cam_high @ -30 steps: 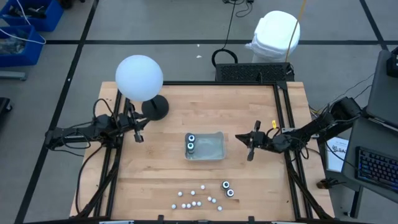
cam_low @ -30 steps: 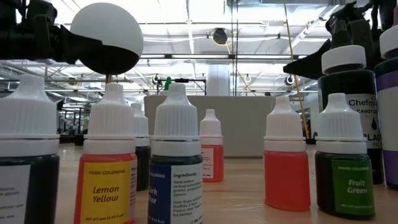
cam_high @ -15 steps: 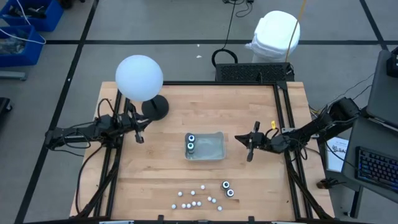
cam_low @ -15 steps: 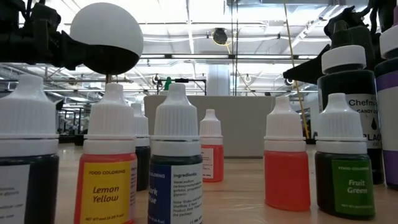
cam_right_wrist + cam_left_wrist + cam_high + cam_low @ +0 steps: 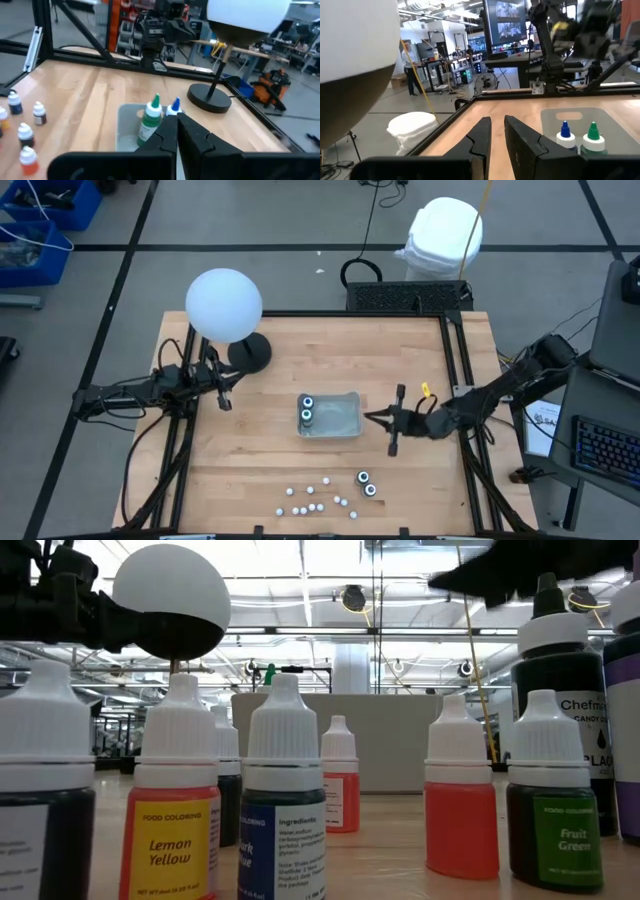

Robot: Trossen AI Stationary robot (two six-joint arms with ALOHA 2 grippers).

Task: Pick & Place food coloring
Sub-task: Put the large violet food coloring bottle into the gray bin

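My right gripper (image 5: 388, 423), shut and empty, has moved beside the clear rectangular plastic tray (image 5: 345, 420), toward front-edge dark jars (image 5: 366, 483).

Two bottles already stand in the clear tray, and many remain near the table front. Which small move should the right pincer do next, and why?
Probably the right pincer, shut and empty beside the clear tray, should swing toward the two large bottles at the table front and open above one. Two bottles already stand in the tray, and that pair is the nearest still outside. The left pincer waits by the lamp.
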